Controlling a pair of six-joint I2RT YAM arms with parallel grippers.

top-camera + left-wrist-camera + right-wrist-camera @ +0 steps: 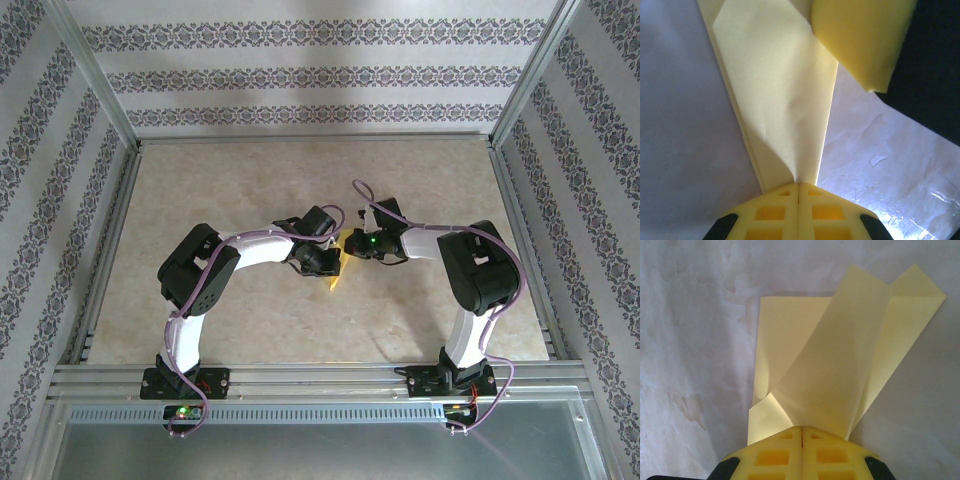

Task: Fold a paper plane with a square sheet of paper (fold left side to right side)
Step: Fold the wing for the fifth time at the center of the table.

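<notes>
Left claw (799, 185), right claw (802, 429) tight on paper (780, 100) edges; open table (220, 180)

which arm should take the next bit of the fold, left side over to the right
Probably left. The left gripper is shut on the yellow paper from its left side, so it could carry that side across. The right gripper is shut on the opposite side and can anchor it.

Pale beige marbled desk (250, 330), glossy up close (680, 125), with faint stains and wrinkles in its covering (690, 340). Around it, aluminium frame posts (97, 75) and a rail (320, 373) along the near edge. Behind and at both sides, walls (320, 75) papered white with grey floral bands. Below the rail, a slotted metal strip (320, 411).
</notes>
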